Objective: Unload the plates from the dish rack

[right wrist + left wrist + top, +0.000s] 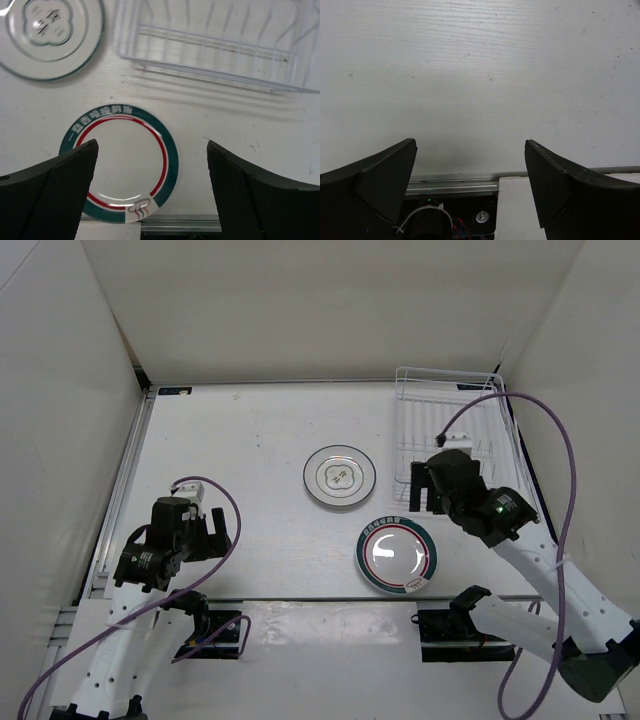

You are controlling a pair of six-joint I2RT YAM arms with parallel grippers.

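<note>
Wide room on table [240, 440] beside grey-rim plate [340, 476] & green-band plate [396, 554]; dish rack [420, 410] wall on other side.

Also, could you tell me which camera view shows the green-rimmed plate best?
The right wrist view: the green-rimmed plate is close, its lettering and red ring sharp, though one of the fingers hides its lower-left edge. The top view shows the plate whole but small, with glare. The left wrist view misses it entirely.

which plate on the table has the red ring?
The green-banded plate: the red ring sits just inside its lettered green rim. The other plate has only a thin grey rim line and a centre motif.
</note>
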